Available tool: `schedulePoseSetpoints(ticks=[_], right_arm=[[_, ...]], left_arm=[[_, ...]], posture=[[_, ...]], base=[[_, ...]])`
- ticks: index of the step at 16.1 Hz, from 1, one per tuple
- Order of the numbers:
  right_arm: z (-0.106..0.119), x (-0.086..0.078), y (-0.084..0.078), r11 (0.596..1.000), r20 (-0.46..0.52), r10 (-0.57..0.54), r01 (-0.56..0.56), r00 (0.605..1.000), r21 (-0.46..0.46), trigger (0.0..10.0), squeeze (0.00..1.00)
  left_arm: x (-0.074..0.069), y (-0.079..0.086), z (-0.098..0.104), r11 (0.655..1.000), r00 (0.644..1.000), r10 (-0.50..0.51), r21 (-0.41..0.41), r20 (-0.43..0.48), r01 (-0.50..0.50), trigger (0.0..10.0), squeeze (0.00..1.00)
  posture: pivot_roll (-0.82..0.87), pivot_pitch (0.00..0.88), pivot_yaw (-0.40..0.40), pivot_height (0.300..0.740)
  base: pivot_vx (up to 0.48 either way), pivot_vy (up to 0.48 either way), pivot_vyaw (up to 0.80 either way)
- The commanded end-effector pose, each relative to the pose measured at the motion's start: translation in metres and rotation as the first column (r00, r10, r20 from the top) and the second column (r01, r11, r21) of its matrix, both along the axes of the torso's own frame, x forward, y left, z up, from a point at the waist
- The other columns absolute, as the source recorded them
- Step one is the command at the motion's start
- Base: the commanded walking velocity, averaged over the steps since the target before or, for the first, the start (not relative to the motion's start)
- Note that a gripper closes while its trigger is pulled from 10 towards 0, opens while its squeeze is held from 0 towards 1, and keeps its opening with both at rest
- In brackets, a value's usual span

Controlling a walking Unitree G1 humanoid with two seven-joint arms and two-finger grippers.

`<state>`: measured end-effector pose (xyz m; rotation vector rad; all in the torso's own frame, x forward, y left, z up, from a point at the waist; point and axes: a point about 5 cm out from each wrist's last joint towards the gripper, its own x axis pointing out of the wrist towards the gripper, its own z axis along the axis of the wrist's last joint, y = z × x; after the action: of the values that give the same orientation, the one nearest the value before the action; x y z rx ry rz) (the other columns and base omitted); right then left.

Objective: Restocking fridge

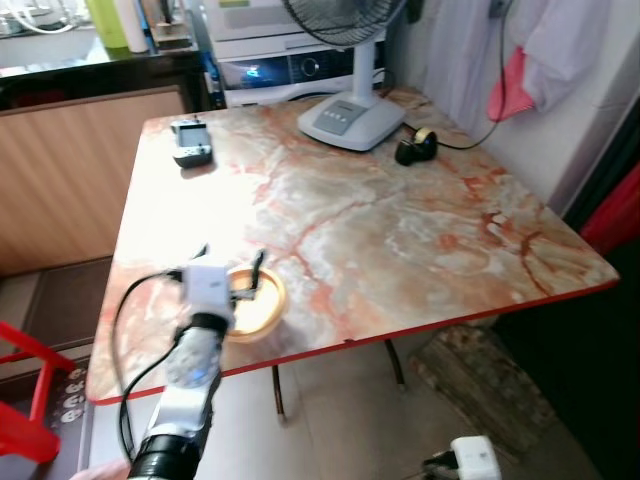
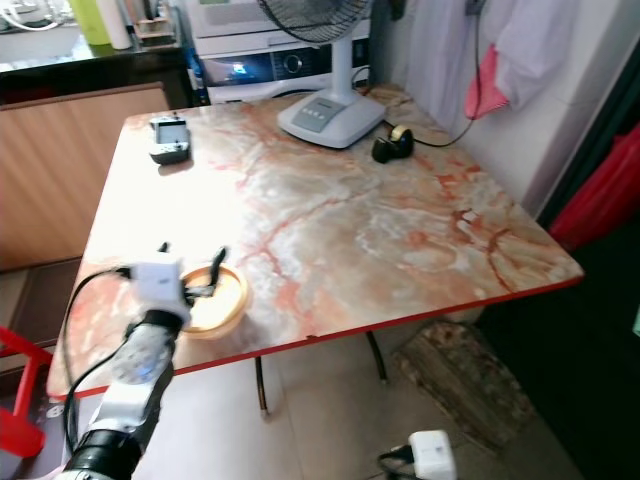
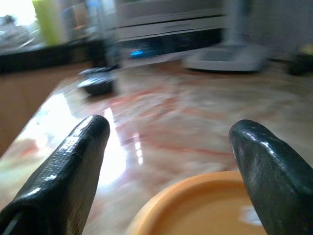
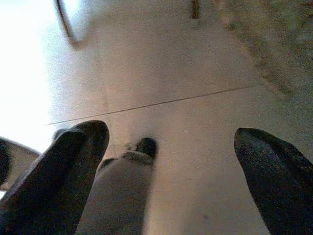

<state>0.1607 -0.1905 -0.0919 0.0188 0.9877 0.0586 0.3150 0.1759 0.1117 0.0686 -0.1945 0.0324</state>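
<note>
The shallow round orange-tan bowl (image 1: 252, 303) sits on the marble-patterned table with a red edge (image 1: 400, 240), close to the near edge on the robot's left side. The left gripper (image 1: 232, 268) is positioned directly above the bowl, its two black fingers (image 3: 73, 166) spread wide apart with nothing between them; in the left wrist view the bowl's rim (image 3: 195, 205) lies below and between the fingers. A black cable (image 1: 130, 330) loops along the silver left arm. The right gripper (image 4: 171, 166) hangs low beside the robot, pointing at the pale tiled floor (image 4: 171, 73), its jaws open and empty. Farther back on the table, a small grey device (image 1: 190, 142) rests near the far left corner. The white base of a standing fan (image 1: 350, 120) occupies the far middle, and a black roll-shaped object with a cable (image 1: 415, 145) lies just beside it. A red plastic chair (image 1: 25, 390) stands at the left of the table.
</note>
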Motion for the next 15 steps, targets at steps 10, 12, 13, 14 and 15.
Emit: schedulePoseSetpoints(ticks=[10,12,13,14,15], right_arm=[[-0.001,-0.004,-0.003,1.000,-0.016,0.020,-0.020,1.000,-0.022,10.0,0.00],[-0.001,-0.004,-0.003,1.000,-0.016,0.019,-0.019,1.000,-0.024,10.0,0.00],[-0.001,-0.004,-0.004,0.999,-0.016,0.019,-0.020,1.000,-0.025,10.0,0.00],[-0.001,-0.004,-0.004,0.999,-0.016,0.019,-0.020,1.000,-0.025,10.0,0.00],[-0.001,-0.004,-0.004,0.999,-0.015,0.019,-0.019,1.000,-0.026,10.0,0.00]], left_arm=[[-0.005,0.026,-0.011,0.916,0.991,0.093,-0.382,-0.099,-0.124,10.0,0.00],[-0.005,0.022,-0.012,0.916,0.994,0.049,-0.393,-0.101,-0.085,10.0,0.00],[-0.007,0.019,-0.017,0.909,0.992,0.030,-0.411,-0.120,-0.077,10.0,0.00],[-0.008,0.019,-0.019,0.901,0.992,0.028,-0.427,-0.126,-0.080,10.0,0.00],[-0.010,0.018,-0.023,0.890,0.990,0.021,-0.448,-0.141,-0.083,10.0,0.00]], posture=[[0.03,0.038,0.034,0.740],[0.03,0.037,0.034,0.740],[0.03,0.039,0.032,0.740],[0.03,0.039,0.032,0.740],[0.03,0.042,0.032,0.740]], base=[[0.000,0.000,0.00],[0.000,0.000,0.00],[0.000,0.000,0.00],[0.000,0.000,0.00],[0.000,0.000,0.00]])
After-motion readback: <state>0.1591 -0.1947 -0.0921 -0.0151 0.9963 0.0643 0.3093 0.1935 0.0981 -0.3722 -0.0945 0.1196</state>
